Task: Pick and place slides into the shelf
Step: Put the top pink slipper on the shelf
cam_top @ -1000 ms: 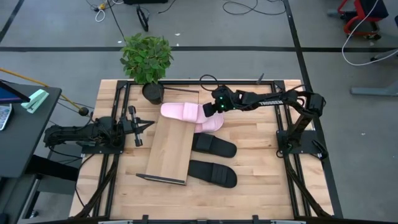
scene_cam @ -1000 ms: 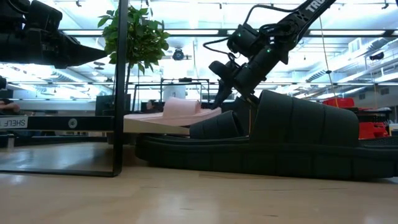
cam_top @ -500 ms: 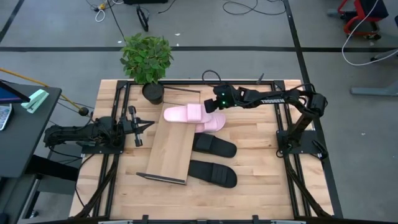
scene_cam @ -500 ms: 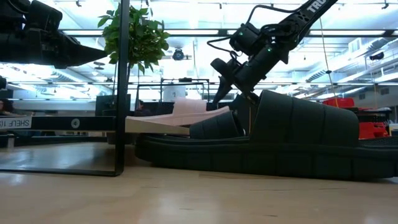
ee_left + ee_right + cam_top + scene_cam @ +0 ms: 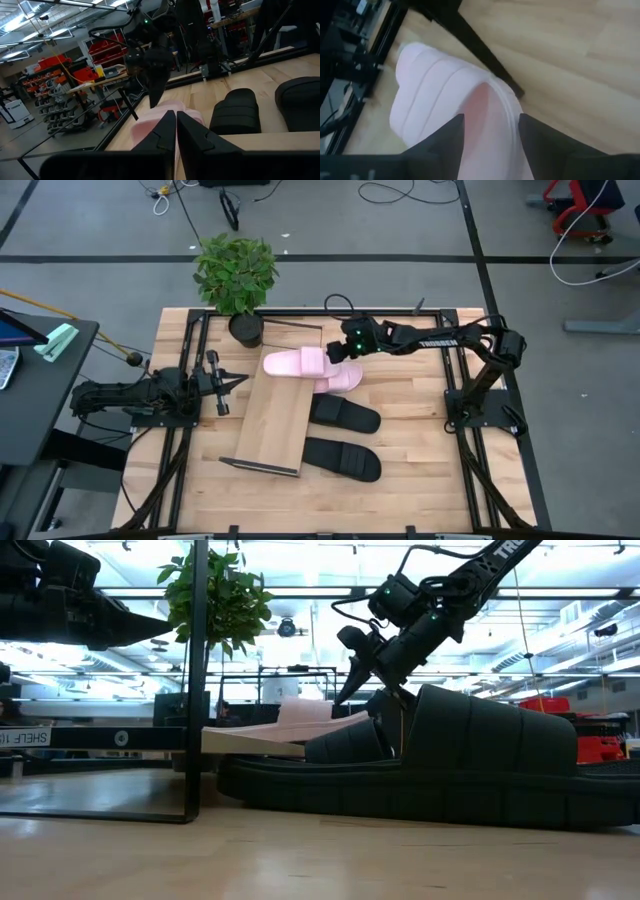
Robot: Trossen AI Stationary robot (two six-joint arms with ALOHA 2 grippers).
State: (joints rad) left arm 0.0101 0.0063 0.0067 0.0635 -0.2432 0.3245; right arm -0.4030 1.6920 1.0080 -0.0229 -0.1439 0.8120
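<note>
Shelf (image 5: 278, 418) stands on the desk (image 5: 420, 460), its board raised on a black frame, running from near its far edge toward the near edge, left of centre. You have one pale pink slide (image 5: 300, 363) resting across the far end of that board, its toe end overhanging the board's right edge and lying on the second pink slide (image 5: 343, 379), which sits on the desk just beside the board. Your right gripper (image 5: 345, 350) hangs above the upper pink slide's right end with its fingers (image 5: 447, 137) partly open and the slide between them; in the right wrist view the pink strap shows in the gap, and the low view shows the fingertips down at the slide. Two black slides sit on the desk along the shelf's right edge, one (image 5: 345, 416) near the middle of the board, the other (image 5: 343, 459) nearer the desk's near edge, close together. Your left gripper (image 5: 228, 383) waits by the desk's left edge, fingertips drawn together, pointing at the shelf. A potted plant (image 5: 236, 278) stands at the far edge, just beyond the shelf's far left corner.
</note>
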